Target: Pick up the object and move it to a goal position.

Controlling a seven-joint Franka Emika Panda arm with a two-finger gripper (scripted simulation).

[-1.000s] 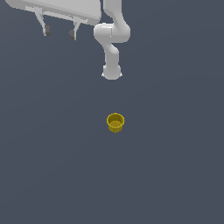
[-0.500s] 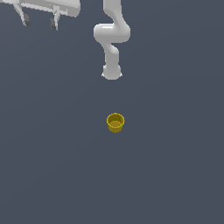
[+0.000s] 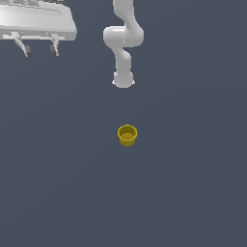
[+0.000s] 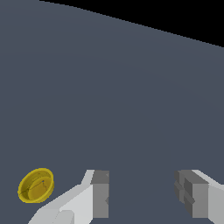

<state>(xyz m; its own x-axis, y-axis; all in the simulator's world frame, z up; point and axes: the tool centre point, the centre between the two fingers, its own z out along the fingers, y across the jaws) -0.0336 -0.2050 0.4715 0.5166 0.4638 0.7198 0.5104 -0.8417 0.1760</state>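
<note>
Counted: one mustard-yellow cup [image 3: 127,134], upright on the grey floor [image 3: 183,183], also seen in the wrist view [image 4: 36,185]. One white robot arm [image 3: 123,43]. One gripper [image 3: 39,49], at the exterior view's upper left, with two fingers [image 4: 99,194], set apart, nothing between them. One floor surface. No second cup or other loose item found in either view.

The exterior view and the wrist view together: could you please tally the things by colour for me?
Mustard-yellow: 1, the cup.
White: 1, the robot arm, with its pincer open and empty.
Grey-blue: 1, the floor.
Total: 3.
</note>
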